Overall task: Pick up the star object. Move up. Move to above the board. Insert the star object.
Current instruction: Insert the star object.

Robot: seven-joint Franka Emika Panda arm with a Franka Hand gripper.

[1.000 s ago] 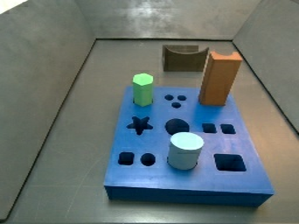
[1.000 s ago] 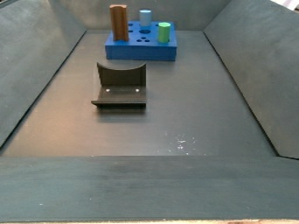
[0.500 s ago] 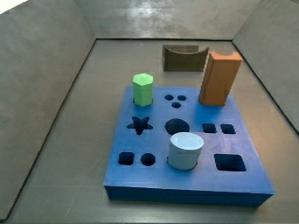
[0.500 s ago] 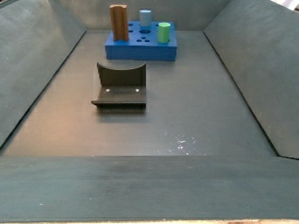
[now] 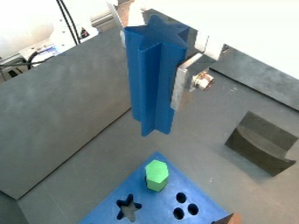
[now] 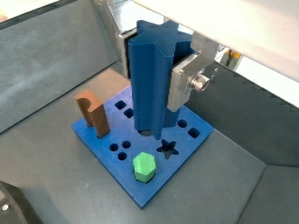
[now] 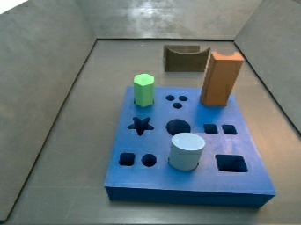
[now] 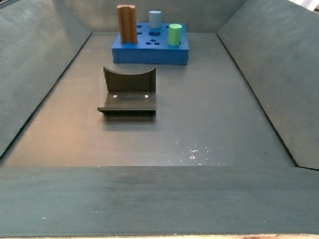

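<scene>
We see the star object (image 5: 152,74) as a tall, slim blue peg with sharp fluted ridges and a matte plastic look, hanging upright between the gripper (image 5: 158,54) fingers. The flat silver finger plate (image 5: 184,80) presses against one flank of the peg; in a wrist view the other finger (image 6: 124,45) shows only as a sliver at the far flank, so the fingers pinch the peg near its top, and only its lower part hangs below them. Its lower end hangs free in the air, well above the floor and the board (image 6: 111,144).

The board is a thick blue slab of the same blue as the peg, cut with round, square and star holes. The star hole (image 6: 170,148) lies below the fingers, just beside the green hexagonal peg (image 6: 143,165). The tall orange square block (image 6: 91,114) stands near one board edge.

Both side views show what the wrist views do not: a pale cylinder (image 7: 186,151) standing in the board (image 7: 235,187). Neither side view shows the gripper or the held peg. The dark fixture (image 8: 129,91) sits on the grey floor, apart from the board (image 8: 131,54).
</scene>
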